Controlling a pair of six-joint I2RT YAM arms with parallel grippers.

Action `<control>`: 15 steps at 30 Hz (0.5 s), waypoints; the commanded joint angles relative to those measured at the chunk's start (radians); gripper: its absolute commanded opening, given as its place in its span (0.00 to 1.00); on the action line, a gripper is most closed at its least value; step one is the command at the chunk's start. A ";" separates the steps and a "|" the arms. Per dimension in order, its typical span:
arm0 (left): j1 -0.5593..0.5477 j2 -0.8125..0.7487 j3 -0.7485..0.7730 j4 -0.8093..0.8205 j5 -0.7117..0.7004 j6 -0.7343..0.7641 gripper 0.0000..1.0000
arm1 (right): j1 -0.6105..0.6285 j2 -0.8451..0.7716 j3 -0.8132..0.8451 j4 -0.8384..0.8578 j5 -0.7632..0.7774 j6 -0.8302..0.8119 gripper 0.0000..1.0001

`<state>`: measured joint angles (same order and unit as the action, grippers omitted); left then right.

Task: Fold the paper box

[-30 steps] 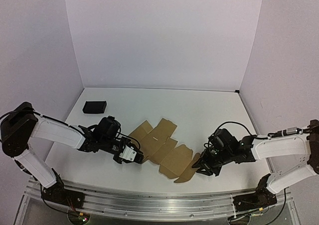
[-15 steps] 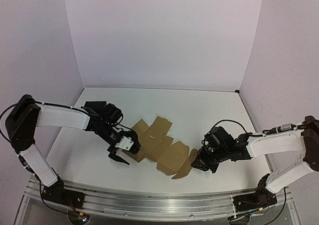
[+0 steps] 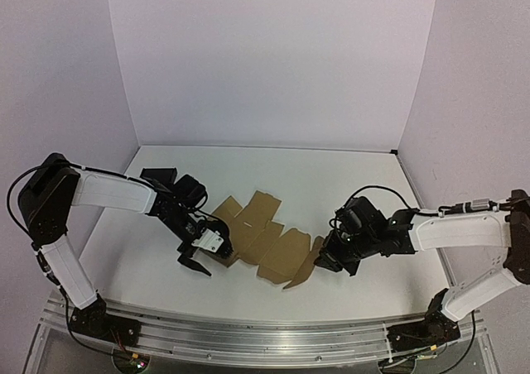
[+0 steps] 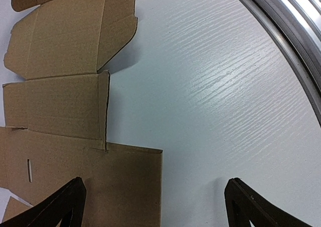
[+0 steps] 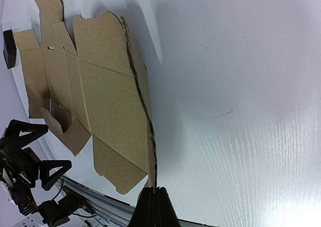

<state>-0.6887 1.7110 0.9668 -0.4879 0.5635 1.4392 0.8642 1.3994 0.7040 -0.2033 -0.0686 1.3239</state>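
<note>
our right gripper [image 5: 153, 206] pinches the raised right flap of the box [image 5: 105, 101]; our left gripper [image 4: 155, 207] gapes wide over its left end.

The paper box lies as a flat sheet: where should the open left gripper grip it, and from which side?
Probably its near-left panel, at the free straight edge, coming low from the near-left along the table. The paper box is thin and lies flat there, so only an edge offers purchase; the left gripper stands open beside it, while the right gripper pinches the right end.
</note>
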 commanded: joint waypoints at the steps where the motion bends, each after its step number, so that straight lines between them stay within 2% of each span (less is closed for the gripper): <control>1: 0.007 0.006 0.047 0.007 -0.007 -0.012 1.00 | -0.001 -0.023 0.083 -0.108 0.027 -0.066 0.00; 5: 0.006 0.009 0.095 -0.044 0.014 0.000 1.00 | -0.001 -0.012 0.153 -0.191 0.025 -0.114 0.00; 9: -0.048 0.011 0.203 -0.097 0.150 -0.144 1.00 | -0.002 -0.001 0.180 -0.203 0.020 -0.100 0.00; 11: -0.099 -0.007 0.170 0.000 0.146 -0.259 0.99 | -0.002 0.005 0.190 -0.202 0.012 -0.084 0.00; 15: -0.160 -0.044 0.023 0.256 0.065 -0.285 0.82 | -0.002 0.006 0.208 -0.203 0.002 -0.068 0.00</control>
<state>-0.7900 1.7113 1.0955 -0.4362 0.6501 1.2529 0.8642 1.3999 0.8638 -0.3758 -0.0606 1.2447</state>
